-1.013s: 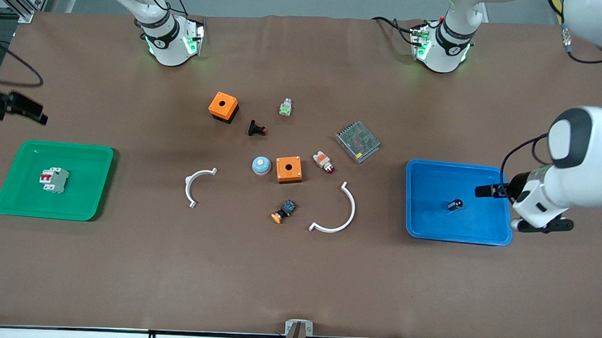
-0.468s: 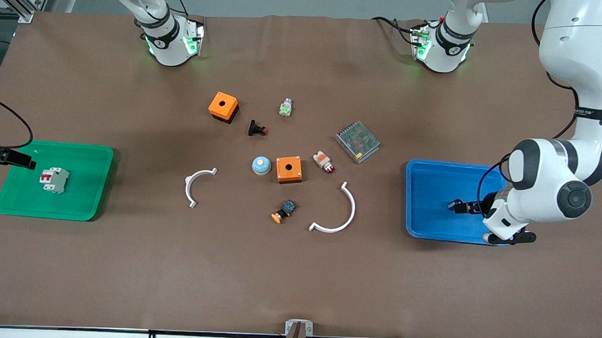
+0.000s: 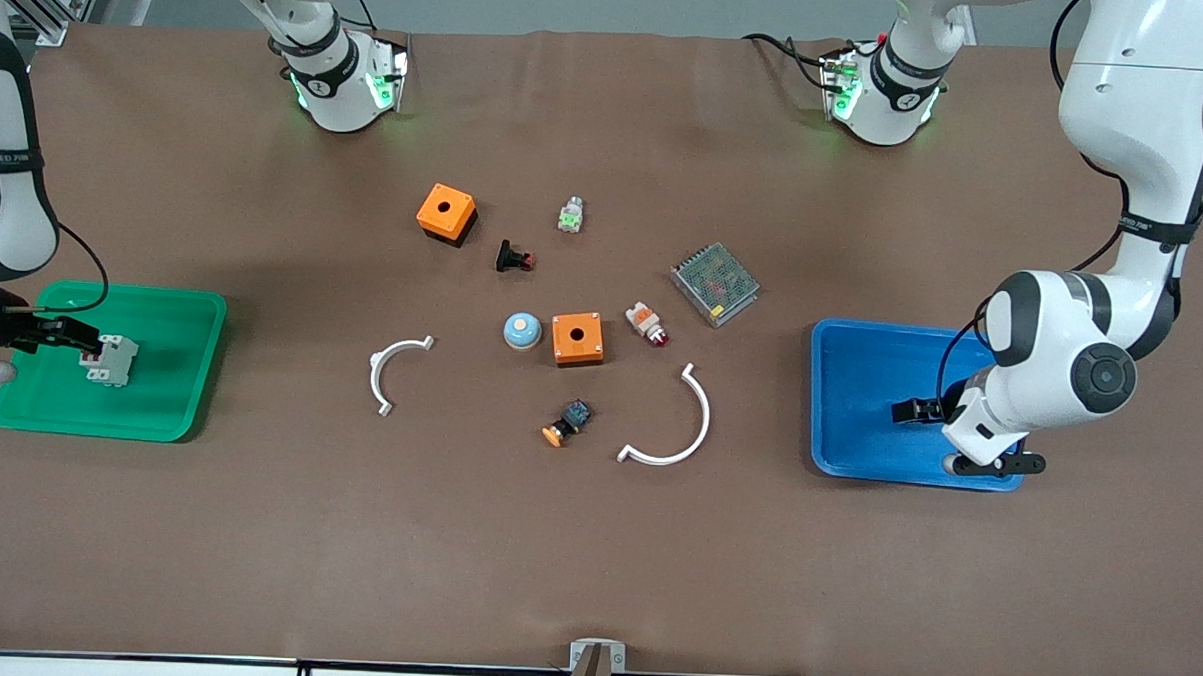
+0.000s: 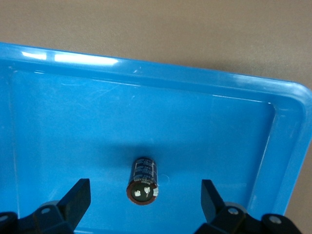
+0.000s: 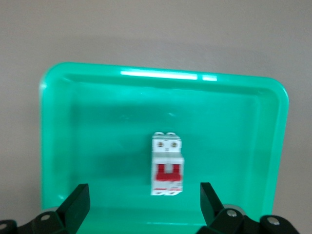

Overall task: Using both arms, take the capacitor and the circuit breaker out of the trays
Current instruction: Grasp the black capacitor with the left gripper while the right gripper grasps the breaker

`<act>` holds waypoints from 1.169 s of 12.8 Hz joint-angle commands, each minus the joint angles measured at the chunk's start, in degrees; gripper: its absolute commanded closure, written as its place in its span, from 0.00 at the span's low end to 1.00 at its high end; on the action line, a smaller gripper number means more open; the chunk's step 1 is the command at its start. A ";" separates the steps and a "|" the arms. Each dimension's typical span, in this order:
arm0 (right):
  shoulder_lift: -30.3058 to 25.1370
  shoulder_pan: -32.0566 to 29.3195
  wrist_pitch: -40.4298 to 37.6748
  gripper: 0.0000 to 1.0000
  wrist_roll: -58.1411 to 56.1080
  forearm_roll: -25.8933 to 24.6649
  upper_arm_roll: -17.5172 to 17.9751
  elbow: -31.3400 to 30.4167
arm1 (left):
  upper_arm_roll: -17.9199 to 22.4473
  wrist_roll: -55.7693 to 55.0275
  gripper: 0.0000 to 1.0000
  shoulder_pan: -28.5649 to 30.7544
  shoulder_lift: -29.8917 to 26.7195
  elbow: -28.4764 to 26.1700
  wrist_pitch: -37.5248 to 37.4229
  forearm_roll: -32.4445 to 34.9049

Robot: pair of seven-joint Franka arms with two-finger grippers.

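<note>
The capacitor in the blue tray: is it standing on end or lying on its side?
Standing on end. In the left wrist view the capacitor stands upright on the blue tray floor, its round end facing up.

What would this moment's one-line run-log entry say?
left gripper: open over small black cylindrical capacitor in blue plastic tray | right gripper: open over light-grey breaker with red levers in green plastic tray

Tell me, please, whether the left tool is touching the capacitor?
Apart: the left wrist view shows blue tray floor between the capacitor and each open finger of the left tool.
</note>
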 commanded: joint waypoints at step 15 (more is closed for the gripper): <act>10.40 -3.52 7.85 0.49 -10.95 7.49 1.02 0.62 | 0.09 -0.63 0.14 -0.89 -1.26 -7.13 6.68 4.09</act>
